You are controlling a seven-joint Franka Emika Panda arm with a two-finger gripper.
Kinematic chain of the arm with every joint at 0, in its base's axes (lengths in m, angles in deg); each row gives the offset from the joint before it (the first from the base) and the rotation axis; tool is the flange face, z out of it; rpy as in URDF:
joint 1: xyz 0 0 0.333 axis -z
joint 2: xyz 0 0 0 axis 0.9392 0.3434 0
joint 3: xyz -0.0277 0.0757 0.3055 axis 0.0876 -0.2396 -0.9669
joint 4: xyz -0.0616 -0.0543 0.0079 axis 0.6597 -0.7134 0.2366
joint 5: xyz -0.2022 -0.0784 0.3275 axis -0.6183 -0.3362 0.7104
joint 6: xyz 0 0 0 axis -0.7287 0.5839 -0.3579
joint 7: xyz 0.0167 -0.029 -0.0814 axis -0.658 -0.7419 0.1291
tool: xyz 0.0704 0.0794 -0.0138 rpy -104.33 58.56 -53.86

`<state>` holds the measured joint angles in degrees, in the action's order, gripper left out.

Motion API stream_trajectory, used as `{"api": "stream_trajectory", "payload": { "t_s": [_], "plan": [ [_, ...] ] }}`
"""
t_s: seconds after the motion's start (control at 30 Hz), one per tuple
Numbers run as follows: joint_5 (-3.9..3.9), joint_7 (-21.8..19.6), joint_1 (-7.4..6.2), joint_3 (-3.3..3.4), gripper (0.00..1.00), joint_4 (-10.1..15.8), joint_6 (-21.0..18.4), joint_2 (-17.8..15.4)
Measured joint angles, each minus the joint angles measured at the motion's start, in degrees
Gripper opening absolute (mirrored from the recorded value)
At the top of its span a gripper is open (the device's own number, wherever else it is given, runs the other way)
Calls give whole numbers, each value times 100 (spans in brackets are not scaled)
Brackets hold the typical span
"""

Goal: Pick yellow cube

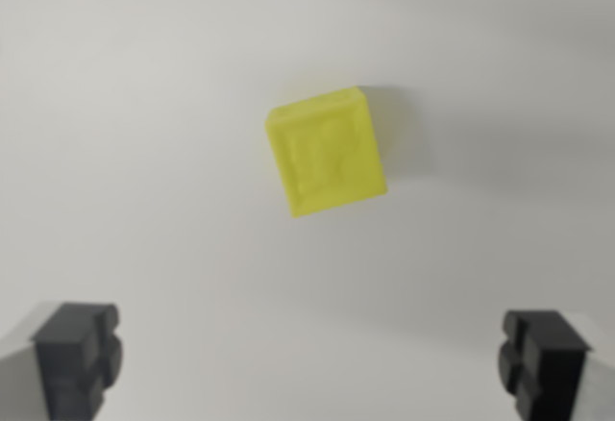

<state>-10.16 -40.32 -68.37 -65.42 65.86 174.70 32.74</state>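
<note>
A yellow cube [325, 152] lies on a plain white surface, slightly above the middle of the wrist view and turned a little off square. My gripper [307, 359] hangs above it and is open. Its two dark fingertips [79, 356] show at the bottom left and bottom right corners, far apart, with nothing between them. The cube sits beyond the fingertips, roughly centred between them and not touching either.
The white surface [144, 104] fills the whole view around the cube. A soft shadow falls to the cube's right. No other objects show.
</note>
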Motion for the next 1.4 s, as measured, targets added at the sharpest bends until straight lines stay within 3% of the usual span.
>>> {"api": "stream_trajectory", "payload": {
  "t_s": [1.4],
  "plan": [
    [126,1473,29,-3,100,-78,1065,1200]
  ]
}}
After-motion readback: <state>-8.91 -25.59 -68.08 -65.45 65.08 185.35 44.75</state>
